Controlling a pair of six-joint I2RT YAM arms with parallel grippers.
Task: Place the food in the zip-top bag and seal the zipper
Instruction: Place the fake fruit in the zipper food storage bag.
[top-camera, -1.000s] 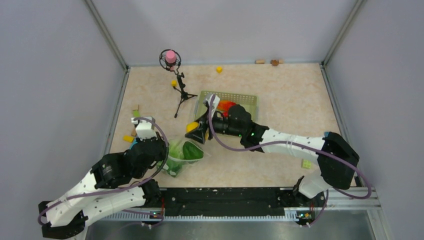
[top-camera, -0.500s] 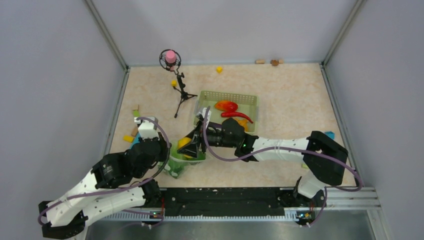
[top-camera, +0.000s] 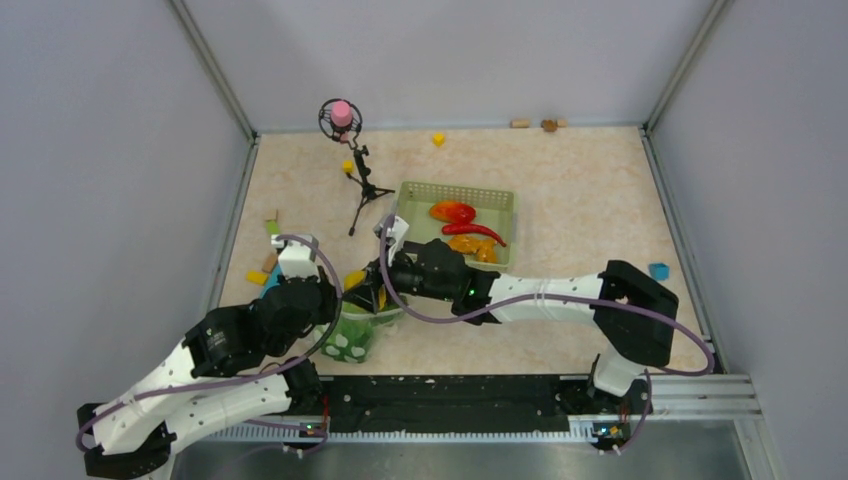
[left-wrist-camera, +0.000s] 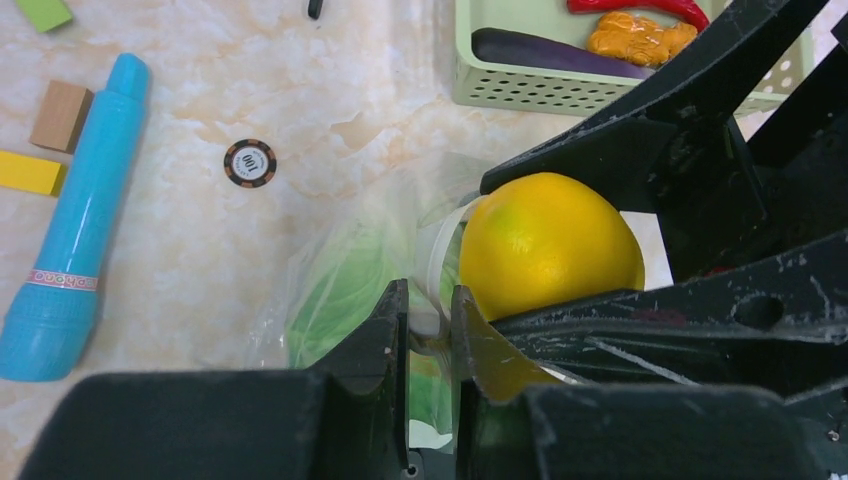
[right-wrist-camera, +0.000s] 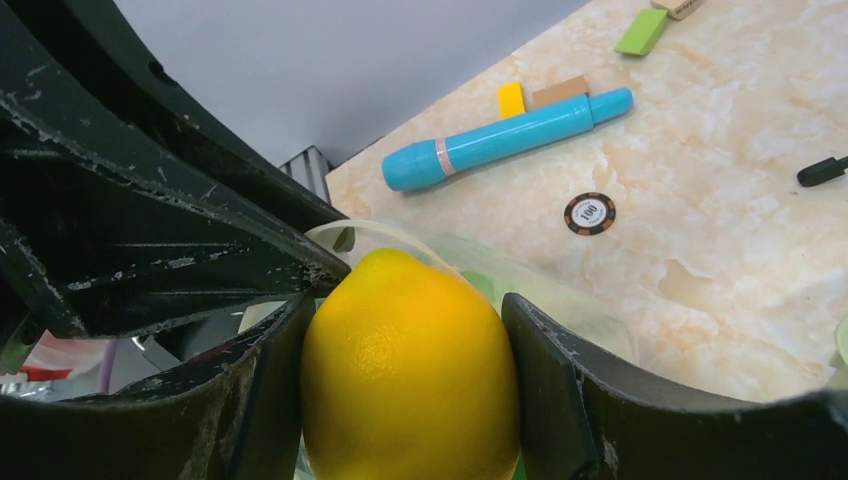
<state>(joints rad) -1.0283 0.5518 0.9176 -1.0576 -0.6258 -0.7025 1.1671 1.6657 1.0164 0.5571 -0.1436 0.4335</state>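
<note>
Toward the near-left corner of the table (top-camera: 590, 170), the zip-top bag (top-camera: 350, 338) sits mouth-up, close to the near edge. The left gripper (left-wrist-camera: 430, 325) has its jaws almost together, pinching the zipper (left-wrist-camera: 436, 270) at the rim of the mouth. The right gripper (right-wrist-camera: 410, 330) reaches in from the right side, jaws spread around the lemon (left-wrist-camera: 550, 245) and pressing on both of its flanks. It holds the lemon right at the bag's mouth, with the whitish strip curving round one side. Green food shows through the dotted plastic below.

Room is tight there, as the two grippers crowd each other over the bag. Between the bag and the left edge lie a blue marker (left-wrist-camera: 75, 230), a few small blocks (left-wrist-camera: 60, 115) and a poker chip (left-wrist-camera: 249, 162). Just behind the bag, the green basket (top-camera: 460, 187) holds a red chili (top-camera: 475, 231), orange pieces (top-camera: 470, 245) and an eggplant (left-wrist-camera: 545, 52). The widest open stretch of tabletop lies right of the basket, toward the right edge.

The chip reads "100". The marker carries a pale band with print too small to read.
</note>
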